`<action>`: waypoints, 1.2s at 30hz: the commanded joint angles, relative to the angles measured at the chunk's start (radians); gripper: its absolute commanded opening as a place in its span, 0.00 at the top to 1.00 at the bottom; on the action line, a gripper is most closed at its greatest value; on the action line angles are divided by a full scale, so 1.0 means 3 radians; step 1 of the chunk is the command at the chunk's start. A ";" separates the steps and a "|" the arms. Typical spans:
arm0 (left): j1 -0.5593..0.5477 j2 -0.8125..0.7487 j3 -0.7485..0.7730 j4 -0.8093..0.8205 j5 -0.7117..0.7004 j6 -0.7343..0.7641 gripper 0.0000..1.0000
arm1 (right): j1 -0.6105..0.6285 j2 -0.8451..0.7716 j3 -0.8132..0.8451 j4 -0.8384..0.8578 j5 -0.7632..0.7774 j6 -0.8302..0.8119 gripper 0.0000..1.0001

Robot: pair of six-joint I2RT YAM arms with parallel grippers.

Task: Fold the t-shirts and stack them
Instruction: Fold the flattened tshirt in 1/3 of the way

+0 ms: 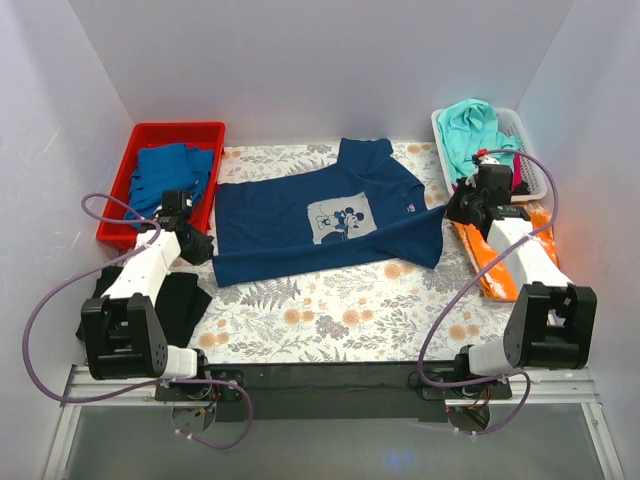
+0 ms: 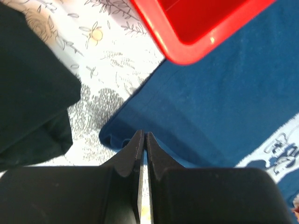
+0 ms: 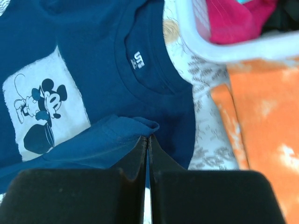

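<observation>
A navy t-shirt (image 1: pixel 280 225) with a pale square mouse print (image 1: pixel 340 220) lies spread across the floral table, collar to the right. My left gripper (image 1: pixel 200 247) sits at its near left hem corner. In the left wrist view the gripper (image 2: pixel 143 135) is shut, with the blue hem (image 2: pixel 210 102) pinched at the tips. My right gripper (image 1: pixel 458 208) is at the shirt's right side. In the right wrist view that gripper (image 3: pixel 147 137) is shut on a raised fold of the sleeve, below the collar (image 3: pixel 103 46).
A red bin (image 1: pixel 170 128) at the back left holds mid-blue shirts (image 1: pixel 170 175). A white basket (image 1: pixel 535 170) at the back right holds teal (image 1: pixel 470 130) and pink (image 3: pixel 233 18) shirts. An orange shirt (image 1: pixel 490 260) lies under the right arm. A black shirt (image 1: pixel 180 300) lies by the left arm.
</observation>
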 commanded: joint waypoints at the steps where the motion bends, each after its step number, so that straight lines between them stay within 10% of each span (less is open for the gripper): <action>1: -0.0004 0.0056 0.0106 0.0167 -0.0121 0.0050 1.00 | 0.0007 0.0195 0.0300 0.0282 -0.0279 -0.0223 0.99; 36: -0.0009 0.0522 0.0188 0.0479 -0.0050 0.0096 1.00 | 0.0365 0.1274 0.1242 0.0364 -0.0975 -0.0571 0.99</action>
